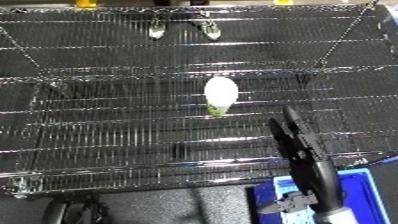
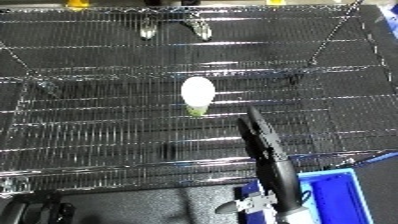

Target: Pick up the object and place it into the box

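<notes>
While the right hand (image 1: 296, 142) reaches over the wire shelf (image 1: 107, 130) with fingers straight and holding nothing, the white object (image 1: 221, 93) lies near the middle of the shelf, well apart, ahead and to the left of the fingertips. It looks like a bulb with a greenish base, long axis running near to far, base toward the robot. Blue bin (image 2: 333, 192) sits below the shelf's near edge beside the forearm. Left hand partly seen at the bottom left
</notes>
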